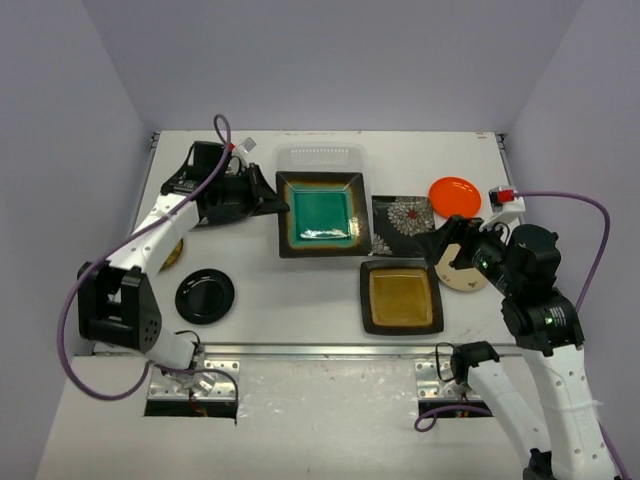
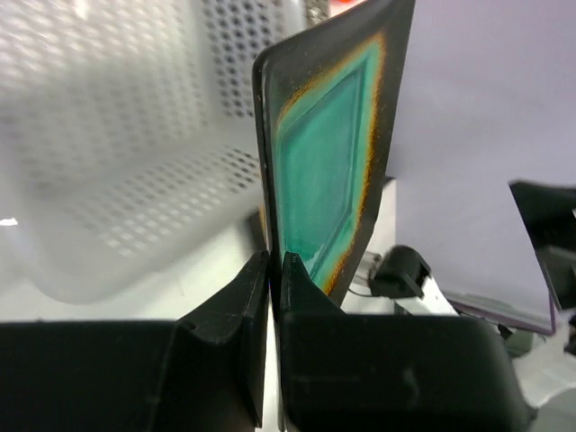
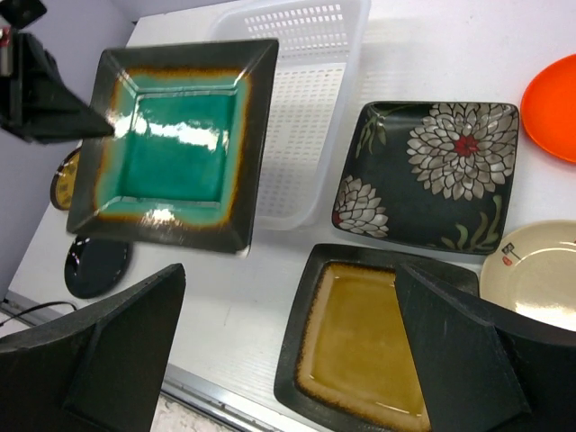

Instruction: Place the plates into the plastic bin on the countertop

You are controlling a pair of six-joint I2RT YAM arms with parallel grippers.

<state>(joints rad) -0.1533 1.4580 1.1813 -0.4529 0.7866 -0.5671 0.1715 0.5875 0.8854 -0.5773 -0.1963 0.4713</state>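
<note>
L end effector (image 2: 275, 265) pinches glossy square teal plate (image 2: 324, 171) rim; R end effector (image 3: 290, 274) wide; perforated plastic bin (image 3: 315, 99) behind.

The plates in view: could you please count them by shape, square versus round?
Square plates: 4 (teal, floral, amber, dark one mostly hidden)
Round plates: 4 (orange, beige, black, yellow, partly hidden)
Total: 8
</note>
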